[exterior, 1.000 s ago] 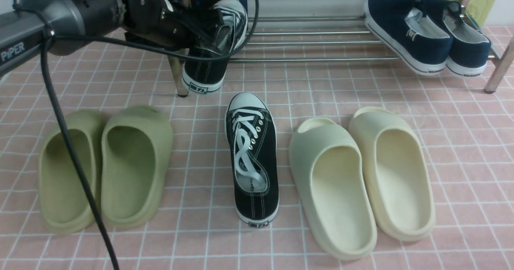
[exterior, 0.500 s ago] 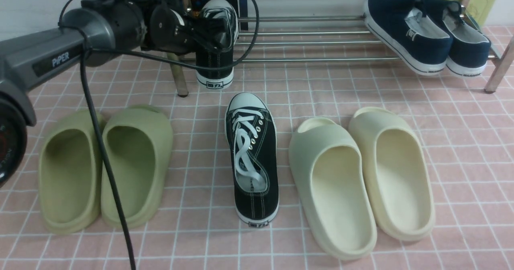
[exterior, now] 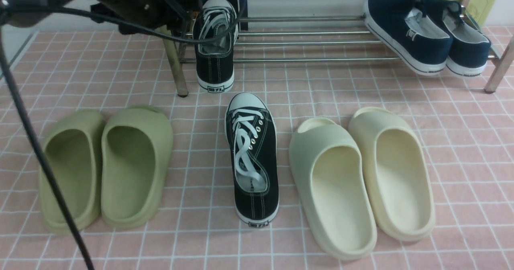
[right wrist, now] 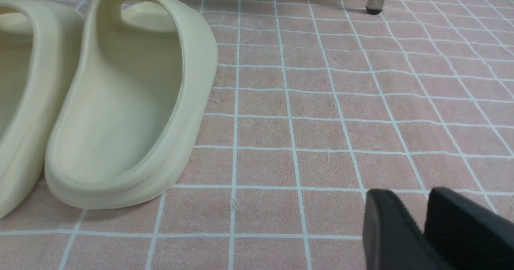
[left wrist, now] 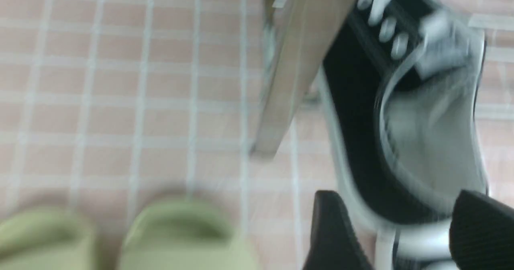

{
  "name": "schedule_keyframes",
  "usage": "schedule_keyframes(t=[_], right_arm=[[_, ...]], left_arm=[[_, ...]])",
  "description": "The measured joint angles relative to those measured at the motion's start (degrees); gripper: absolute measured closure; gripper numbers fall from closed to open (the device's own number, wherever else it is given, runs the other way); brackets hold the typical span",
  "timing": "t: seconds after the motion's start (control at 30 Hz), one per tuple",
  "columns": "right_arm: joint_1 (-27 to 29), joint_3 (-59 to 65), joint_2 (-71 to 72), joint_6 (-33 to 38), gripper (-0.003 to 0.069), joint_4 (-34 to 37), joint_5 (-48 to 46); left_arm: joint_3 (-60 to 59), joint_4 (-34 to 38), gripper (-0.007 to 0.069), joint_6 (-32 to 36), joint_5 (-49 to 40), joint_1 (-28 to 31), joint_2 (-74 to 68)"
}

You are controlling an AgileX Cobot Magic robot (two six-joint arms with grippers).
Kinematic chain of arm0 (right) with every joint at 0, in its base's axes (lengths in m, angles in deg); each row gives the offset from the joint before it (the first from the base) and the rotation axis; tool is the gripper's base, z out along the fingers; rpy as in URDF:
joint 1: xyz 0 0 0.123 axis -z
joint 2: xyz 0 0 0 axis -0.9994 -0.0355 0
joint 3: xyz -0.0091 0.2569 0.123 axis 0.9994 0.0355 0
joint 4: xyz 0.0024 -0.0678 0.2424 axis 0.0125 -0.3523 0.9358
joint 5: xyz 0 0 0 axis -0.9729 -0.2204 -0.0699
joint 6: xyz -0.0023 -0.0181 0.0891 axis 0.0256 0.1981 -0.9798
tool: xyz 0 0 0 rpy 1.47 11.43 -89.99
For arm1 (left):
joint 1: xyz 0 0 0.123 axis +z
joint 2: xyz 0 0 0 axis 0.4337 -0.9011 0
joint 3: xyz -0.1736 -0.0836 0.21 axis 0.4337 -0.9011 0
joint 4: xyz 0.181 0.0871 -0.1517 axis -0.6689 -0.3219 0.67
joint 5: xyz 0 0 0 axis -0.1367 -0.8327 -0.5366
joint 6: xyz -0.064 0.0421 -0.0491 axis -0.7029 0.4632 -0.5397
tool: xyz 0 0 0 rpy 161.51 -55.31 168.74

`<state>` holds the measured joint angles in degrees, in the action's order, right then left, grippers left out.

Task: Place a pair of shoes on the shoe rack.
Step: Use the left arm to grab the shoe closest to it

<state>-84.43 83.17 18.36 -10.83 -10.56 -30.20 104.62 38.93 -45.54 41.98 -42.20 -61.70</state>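
Gently pull left end effector [left wrist: 397,209], fingers [left wrist: 333,230] apart, away; no bumping the sneaker [exterior: 215,45] off the shoe rack [exterior: 313,43].

A pink floor covering [exterior: 132,81] with white grid lines meets a pale wall [exterior: 305,5].

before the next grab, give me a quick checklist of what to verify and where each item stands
1. First sneaker on shoe rack: ok, toe up on the bars, heel overhanging the front bar.
2. Left gripper open: ok, fingers apart to the left of the sneaker; contact cannot tell, blurred.
3. Second sneaker clear to grasp: ok, upright on the floor, apart from olive slides and cream slides.
4. Rack room beside first sneaker: ok, bare bars up to the navy shoes.
5. Right gripper free: ok, closed on nothing.
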Motion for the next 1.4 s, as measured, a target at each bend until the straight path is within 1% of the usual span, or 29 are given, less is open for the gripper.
schedule_keyframes(t=[0.1,0.2,0.3,0.33,0.37,0.43,0.5,0.53,0.57,0.63,0.8,0.9,0.93,0.97,1.03,1.1,1.13,1.17,1.23,1.4], right_arm=[[0.00,0.00,0.00,0.00,0.0494,0.00,0.00],[0.00,0.00,0.00,0.00,0.0490,0.00,0.00],[0.00,0.00,0.00,0.00,0.0484,0.00,0.00],[0.00,0.00,0.00,0.00,0.0484,0.00,0.00],[0.00,0.00,0.00,0.00,0.0484,0.00,0.00],[0.00,0.00,0.00,0.00,0.0481,0.00,0.00],[0.00,0.00,0.00,0.00,0.0479,0.00,0.00],[0.00,0.00,0.00,0.00,0.0478,0.00,0.00],[0.00,0.00,0.00,0.00,0.0475,0.00,0.00],[0.00,0.00,0.00,0.00,0.0473,0.00,0.00],[0.00,0.00,0.00,0.00,0.0471,0.00,0.00],[0.00,0.00,0.00,0.00,0.0467,0.00,0.00],[0.00,0.00,0.00,0.00,0.0463,0.00,0.00],[0.00,0.00,0.00,0.00,0.0463,0.00,0.00],[0.00,0.00,0.00,0.00,0.0461,0.00,0.00],[0.00,0.00,0.00,0.00,0.0461,0.00,0.00],[0.00,0.00,0.00,0.00,0.0461,0.00,0.00],[0.00,0.00,0.00,0.00,0.0461,0.00,0.00],[0.00,0.00,0.00,0.00,0.0461,0.00,0.00],[0.00,0.00,0.00,0.00,0.0460,0.00,0.00]], left_arm=[[-3.39,3.19,0.0194,3.98,-5.88,0.00,4.08],[-11.74,8.72,0.0193,6.50,-6.88,0.00,8.11],[-23.44,14.70,0.0193,8.92,-3.49,-1.28,11.61],[-26.95,15.91,0.0193,9.39,-1.83,-2.13,12.26],[-27.58,16.08,0.0193,9.46,-1.00,-2.66,12.33],[-33.45,17.71,0.0193,9.71,3.88,-6.71,12.71],[-34.98,17.90,0.0193,9.71,6.79,-10.23,11.88],[-35.03,17.90,0.0193,9.71,6.79,-10.55,11.74],[-35.13,17.82,0.0193,9.37,9.44,-12.97,10.51],[-35.13,17.13,0.0193,7.99,12.29,-14.35,8.74],[-35.13,14.30,0.0193,4.20,16.69,-14.83,4.23],[-35.13,13.68,0.0207,3.58,17.87,-14.83,1.77],[-34.83,13.61,0.0254,3.32,18.03,-14.83,0.36],[-34.60,13.61,0.0285,3.32,18.03,-14.83,-0.08],[-33.74,13.55,0.0391,3.30,17.65,-14.83,-0.51],[-33.06,13.10,0.0454,3.25,17.15,-14.83,-0.63],[-31.63,12.19,0.0546,3.21,15.43,-14.83,-0.63],[-30.55,11.38,0.0574,3.14,14.34,-14.83,-0.57],[-28.27,9.95,0.0606,3.08,11.35,-14.78,-0.26],[-21.94,8.27,0.0613,3.08,4.39,-14.78,3.46]])
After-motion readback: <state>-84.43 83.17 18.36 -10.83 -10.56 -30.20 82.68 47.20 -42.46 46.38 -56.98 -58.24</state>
